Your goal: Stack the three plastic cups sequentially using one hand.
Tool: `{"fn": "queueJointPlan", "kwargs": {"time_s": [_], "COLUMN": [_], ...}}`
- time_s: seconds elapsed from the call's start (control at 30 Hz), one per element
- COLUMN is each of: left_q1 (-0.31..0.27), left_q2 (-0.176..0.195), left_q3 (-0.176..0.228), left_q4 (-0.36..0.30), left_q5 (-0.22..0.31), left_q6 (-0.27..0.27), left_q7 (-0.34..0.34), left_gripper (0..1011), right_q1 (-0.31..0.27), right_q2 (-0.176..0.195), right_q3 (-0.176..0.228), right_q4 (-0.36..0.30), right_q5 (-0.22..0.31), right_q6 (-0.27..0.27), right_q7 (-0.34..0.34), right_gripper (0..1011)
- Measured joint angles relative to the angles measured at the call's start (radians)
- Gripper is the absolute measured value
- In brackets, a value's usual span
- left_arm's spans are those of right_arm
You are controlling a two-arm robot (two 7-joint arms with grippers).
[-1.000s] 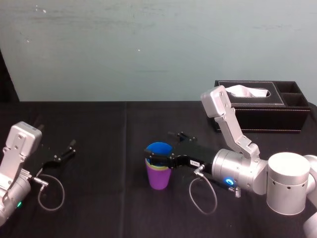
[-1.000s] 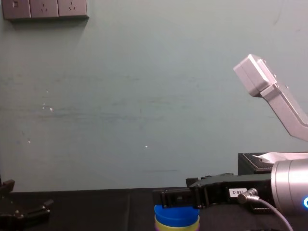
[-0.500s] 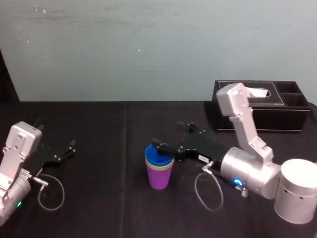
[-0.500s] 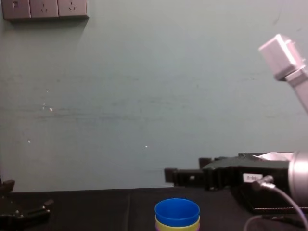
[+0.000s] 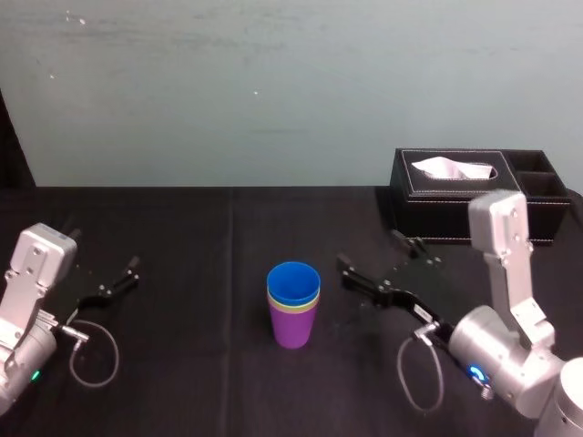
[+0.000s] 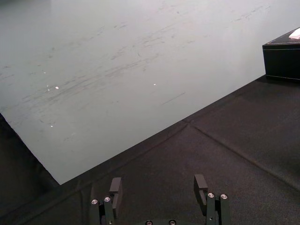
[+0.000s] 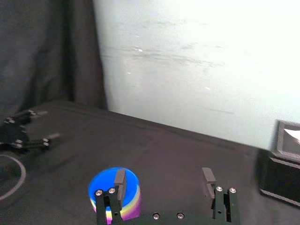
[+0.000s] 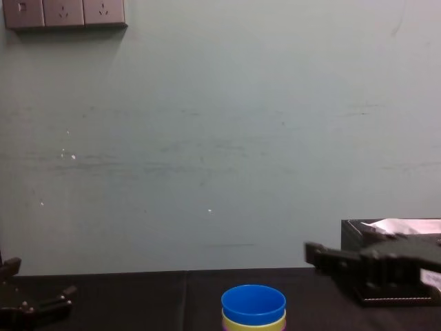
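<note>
Arms come in at both near corners of the black-clothed table (image 5: 196, 387), the left one low at the near left and the right one at the near right.

A little farther in, at the middle of the table, the three cups stand upright as one stack. The purple cup (image 5: 292, 330) is at the bottom on the cloth. The yellow-green cup (image 5: 292, 309) is nested inside it so that just a thin band of its rim shows. The blue cup (image 5: 293, 279) sits in that one, its mouth open upward.

To the right of the stack and clear of it, the right gripper (image 5: 371, 249) points toward the far left. Its jaws are spread wide with nothing between them. From the right wrist camera the two fingers stand well apart, and the stack shows beyond one of them.

On the left side of the table, well apart from the cups, the left gripper (image 5: 104, 248) rests low over the cloth. Its jaws are likewise parted and empty, and the left wrist camera sees bare cloth between them.

Farther back on the right, the black tissue box (image 5: 455, 211) stands at the table's far edge with a white tissue poking from its top. Behind everything rises the pale green wall (image 5: 273, 91), which has a row of sockets (image 8: 63, 12) high on the left.
</note>
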Motion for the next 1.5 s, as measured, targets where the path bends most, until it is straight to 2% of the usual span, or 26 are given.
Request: {"fn": "queueJointPlan", "kwargs": {"time_s": [0.13, 0.27, 0.63, 1.5], "left_q1": [0.000, 0.000, 0.000, 0.000], "left_q2": [0.000, 0.000, 0.000, 0.000], "left_q3": [0.000, 0.000, 0.000, 0.000], "left_q4": [0.000, 0.000, 0.000, 0.000], "left_q5": [0.000, 0.000, 0.000, 0.000], "left_q6": [0.000, 0.000, 0.000, 0.000], "left_q7": [0.000, 0.000, 0.000, 0.000], "left_gripper": [1000, 1000, 1000, 1000], "right_q1": [-0.049, -0.073, -0.087, -0.085], "right_q2": [-0.010, -0.021, -0.050, -0.046], "right_q3": [0.020, 0.027, 0.033, 0.030], "right_q4": [0.007, 0.026, 0.068, 0.066], "right_q5": [-0.036, -0.068, -0.140, -0.132], "right_q6": [-0.023, -0.034, -0.064, -0.061], "right_q7": [-0.047, -0.079, -0.108, -0.106], "right_gripper": [1003, 1003, 1003, 1003]}}
